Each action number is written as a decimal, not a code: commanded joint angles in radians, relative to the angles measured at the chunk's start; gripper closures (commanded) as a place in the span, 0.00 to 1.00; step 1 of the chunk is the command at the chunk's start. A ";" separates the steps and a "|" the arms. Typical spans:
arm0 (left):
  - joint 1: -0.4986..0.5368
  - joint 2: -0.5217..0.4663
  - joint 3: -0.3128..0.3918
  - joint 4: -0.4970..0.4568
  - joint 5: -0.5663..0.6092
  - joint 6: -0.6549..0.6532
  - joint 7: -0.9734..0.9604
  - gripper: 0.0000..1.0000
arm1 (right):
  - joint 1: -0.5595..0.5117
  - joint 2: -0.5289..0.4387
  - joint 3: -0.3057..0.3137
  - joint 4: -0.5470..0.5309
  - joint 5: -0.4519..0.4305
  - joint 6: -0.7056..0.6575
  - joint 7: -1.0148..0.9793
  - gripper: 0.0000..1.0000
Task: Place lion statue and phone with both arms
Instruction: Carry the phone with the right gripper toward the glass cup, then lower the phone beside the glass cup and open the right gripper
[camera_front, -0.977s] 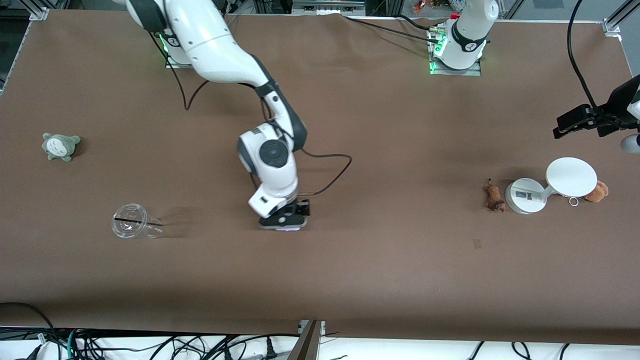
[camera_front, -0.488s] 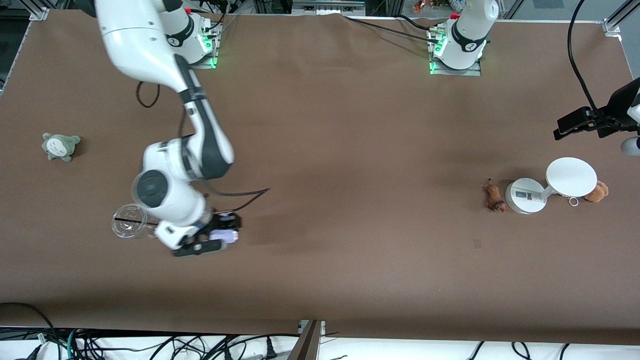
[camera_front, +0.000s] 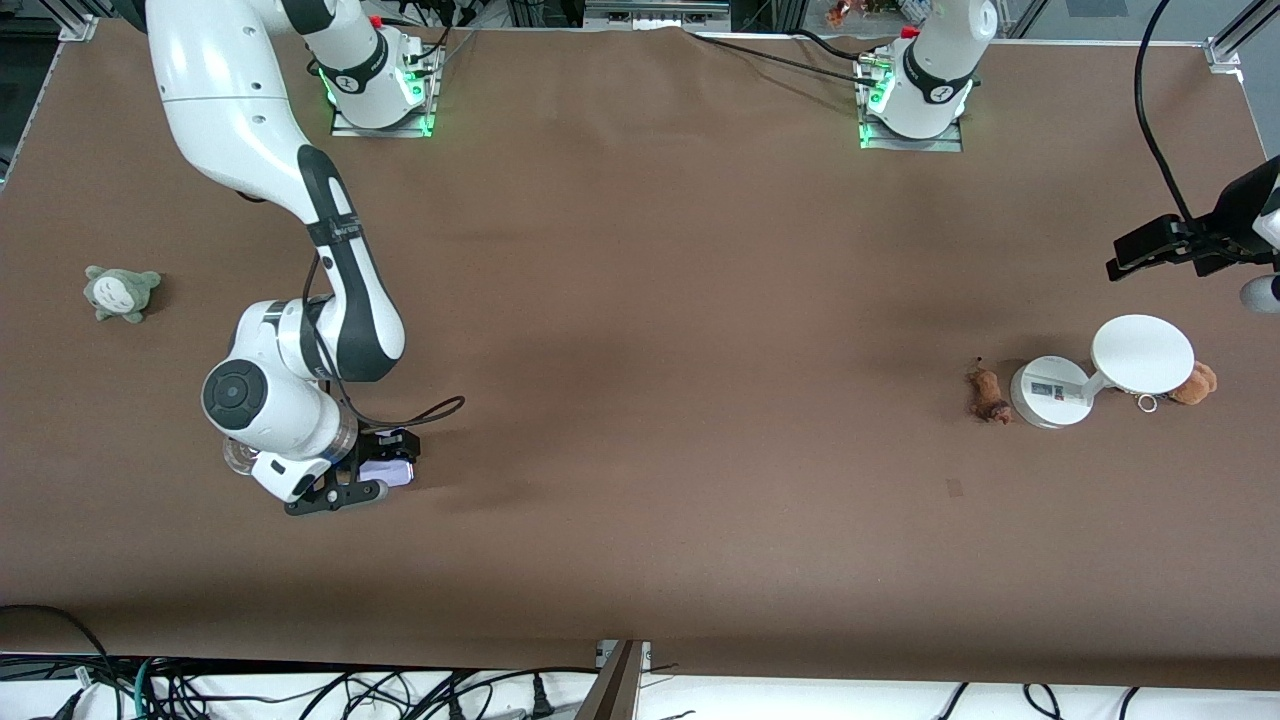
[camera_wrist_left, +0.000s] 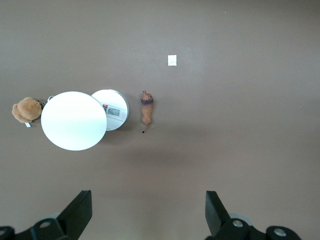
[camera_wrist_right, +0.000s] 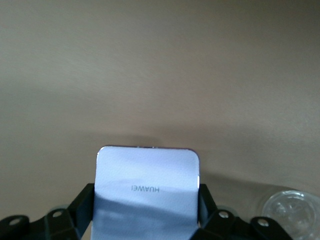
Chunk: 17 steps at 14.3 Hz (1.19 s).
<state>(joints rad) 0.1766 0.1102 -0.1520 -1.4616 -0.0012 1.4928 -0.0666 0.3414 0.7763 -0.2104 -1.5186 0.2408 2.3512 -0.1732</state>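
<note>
The phone (camera_front: 388, 472) is a pale lavender slab marked HUAWEI. My right gripper (camera_front: 362, 473) is shut on it, low over the table beside a clear plastic cup (camera_front: 238, 457). In the right wrist view the phone (camera_wrist_right: 147, 175) stands between the fingers (camera_wrist_right: 84, 206) of my right gripper (camera_wrist_right: 146, 205). The lion statue (camera_front: 988, 393), small and orange-brown, lies on the table next to a white stand's base (camera_front: 1048, 393). My left gripper (camera_front: 1150, 245) is open and empty, high over the table at the left arm's end. Its wrist view shows the lion (camera_wrist_left: 146, 111) well below the left gripper (camera_wrist_left: 147, 200).
The white stand has a round top (camera_front: 1142, 353), also in the left wrist view (camera_wrist_left: 73, 120). A brown plush with a metal ring (camera_front: 1195, 383) lies beside it. A grey plush (camera_front: 120, 292) lies at the right arm's end. The cup (camera_wrist_right: 291, 209) shows beside the phone.
My right arm has swung from the table's middle toward the right arm's end with the phone, and is still moving beside the plastic cup. The left arm has not moved.
</note>
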 joint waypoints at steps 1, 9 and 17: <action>0.004 -0.004 0.002 0.007 -0.017 0.010 0.008 0.00 | -0.019 -0.020 0.016 -0.104 0.026 0.112 -0.029 0.34; 0.004 0.000 0.002 0.010 -0.016 0.010 0.007 0.00 | -0.022 -0.028 0.016 -0.109 0.026 0.102 -0.014 0.01; 0.023 0.000 0.002 0.010 -0.017 0.009 0.010 0.00 | -0.025 -0.317 -0.029 -0.081 0.022 -0.297 0.152 0.01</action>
<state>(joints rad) 0.1851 0.1102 -0.1483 -1.4606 -0.0012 1.5005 -0.0665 0.3242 0.5531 -0.2368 -1.5682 0.2514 2.1404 -0.0494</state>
